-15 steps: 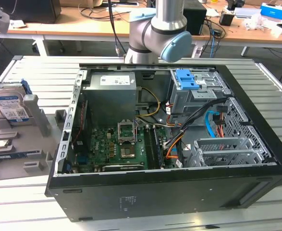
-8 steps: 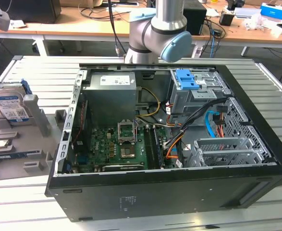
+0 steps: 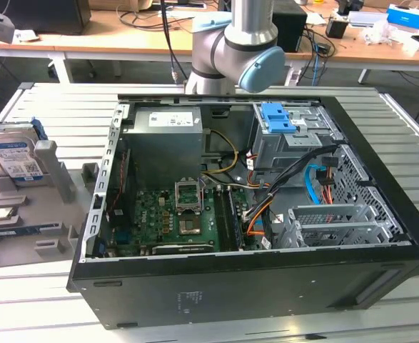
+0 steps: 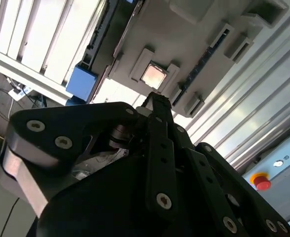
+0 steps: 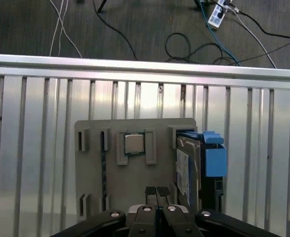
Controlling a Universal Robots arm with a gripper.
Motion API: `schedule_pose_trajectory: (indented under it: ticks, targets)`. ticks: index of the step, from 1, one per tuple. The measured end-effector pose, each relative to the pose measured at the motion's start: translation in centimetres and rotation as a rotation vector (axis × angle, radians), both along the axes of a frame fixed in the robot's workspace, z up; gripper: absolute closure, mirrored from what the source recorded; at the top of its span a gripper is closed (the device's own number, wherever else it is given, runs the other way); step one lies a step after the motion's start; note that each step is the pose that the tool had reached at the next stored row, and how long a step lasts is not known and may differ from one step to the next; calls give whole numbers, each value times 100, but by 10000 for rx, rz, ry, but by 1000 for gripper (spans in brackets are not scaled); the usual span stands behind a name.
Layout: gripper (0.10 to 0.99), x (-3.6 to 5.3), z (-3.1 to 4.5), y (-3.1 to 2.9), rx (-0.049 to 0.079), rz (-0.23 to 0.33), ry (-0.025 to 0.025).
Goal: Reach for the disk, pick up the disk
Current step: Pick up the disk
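Disk (image 3: 13, 153) stands on edge in the grey holder (image 5: 93, 173) at the exterior view's left, beside the open computer case (image 3: 266, 286), while my fingers (image 5: 150, 191), pressed together and empty, hang above the holder, not yet over the drive. I judge they must open, shift sideways and straddle the drive's thin body clear of its blue rail (image 5: 215, 160). Ribbed metal surface (image 5: 36, 148) beneath; a power strip (image 5: 218, 12) lies on the dark floor (image 5: 16, 29).

The label (image 3: 15, 160) on the disk (image 3: 13, 151) bears print too small to read.
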State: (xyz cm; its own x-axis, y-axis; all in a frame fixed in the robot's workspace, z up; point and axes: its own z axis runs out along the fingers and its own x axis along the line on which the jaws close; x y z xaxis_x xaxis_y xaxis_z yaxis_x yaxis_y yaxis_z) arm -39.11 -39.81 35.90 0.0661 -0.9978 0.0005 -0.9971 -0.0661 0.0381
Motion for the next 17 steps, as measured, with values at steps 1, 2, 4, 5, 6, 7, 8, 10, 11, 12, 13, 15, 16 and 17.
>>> schedule_pose_trajectory:
  ticks: [1, 2, 4, 5, 6, 7, 8, 10, 11, 12, 13, 15, 16, 17]
  targets:
    - [980, 0, 0, 0, 0, 206, 1]
    - [980, 0, 0, 0, 0, 306, 0]
    - [980, 0, 0, 0, 0, 549, 0]
    - [980, 0, 0, 0, 0, 653, 0]
    - [980, 0, 1, 0, -1, 748, 1]
    - [980, 0, 0, 0, 0, 849, 1]
    - [980, 0, 0, 0, 0, 899, 1]
    - [980, 0, 0, 0, 0, 909, 0]
    - [980, 0, 0, 0, 0, 913, 1]
    - [973, 0, 0, 0, 0, 916, 0]
    - [973, 0, 0, 0, 0, 919, 1]
    - [851, 0, 0, 0, 0, 928, 1]
    - [729, 0, 0, 0, 0, 933, 0]
    - [729, 0, 0, 0, 0, 938, 0]
